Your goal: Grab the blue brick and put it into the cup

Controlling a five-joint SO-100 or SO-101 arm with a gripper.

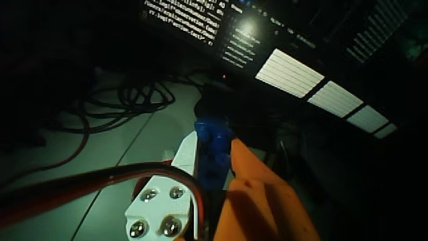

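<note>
In the wrist view the blue brick (pixel 215 137) sits between a white finger (pixel 185 152) on the left and an orange finger (pixel 249 171) on the right. My gripper (pixel 212 148) is shut on the brick and holds it up off the pale table. The cup is out of view. The scene is dim, and the brick's far end fades into shadow.
A lit monitor (pixel 294 53) with text fills the top right, close beyond the brick. Tangled dark cables (pixel 127 100) lie on the pale tabletop (pixel 127 150) at left. Red and black wires (pixel 80 184) run to the gripper's base.
</note>
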